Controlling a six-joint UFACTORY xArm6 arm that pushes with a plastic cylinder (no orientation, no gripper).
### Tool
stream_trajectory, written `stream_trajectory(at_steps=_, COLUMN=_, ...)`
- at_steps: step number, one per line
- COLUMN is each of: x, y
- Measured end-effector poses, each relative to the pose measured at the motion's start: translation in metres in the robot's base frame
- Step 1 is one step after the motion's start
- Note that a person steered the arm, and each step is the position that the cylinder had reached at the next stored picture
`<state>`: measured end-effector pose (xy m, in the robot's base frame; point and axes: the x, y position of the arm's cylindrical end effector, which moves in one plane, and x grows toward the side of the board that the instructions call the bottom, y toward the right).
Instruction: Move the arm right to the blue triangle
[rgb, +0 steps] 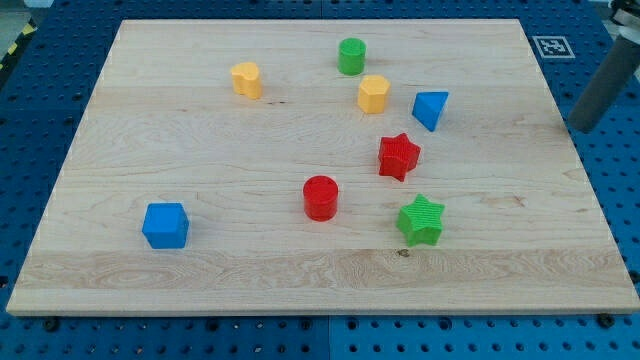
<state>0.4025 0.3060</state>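
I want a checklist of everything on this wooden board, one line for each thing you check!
Surface: wooden board, flat on a blue pegboard.
Job's things: blue triangle, near the view's upper right, alone.
Clutter: green cylinder; two yellow blocks; red star; red cylinder; green star; blue cube.
Grippers: none; my tip sits off the board's right edge, right of the blue triangle.
Cables: nothing seen.
Surroundings: a black-and-white marker tag beyond the board's top right corner.
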Motion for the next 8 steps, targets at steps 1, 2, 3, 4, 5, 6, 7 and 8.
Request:
stream_trajectory(at_steps=1, x=0.0, y=-0.016)
stream_trajectory(at_steps=2, x=0.0, y=-0.027)
stream_trajectory(at_steps=3, x=0.0, y=-0.036)
stream_trajectory(at_steps=4, x=0.0, y=-0.043)
stream_trajectory(at_steps=5, x=0.0, y=-0.045)
stream_trajectory(at_steps=6, x=0.0, y=-0.045)
stream_trajectory(at_steps=7, x=0.0, y=-0.051)
stream_trajectory(at_steps=8, x=0.001, y=-0.064)
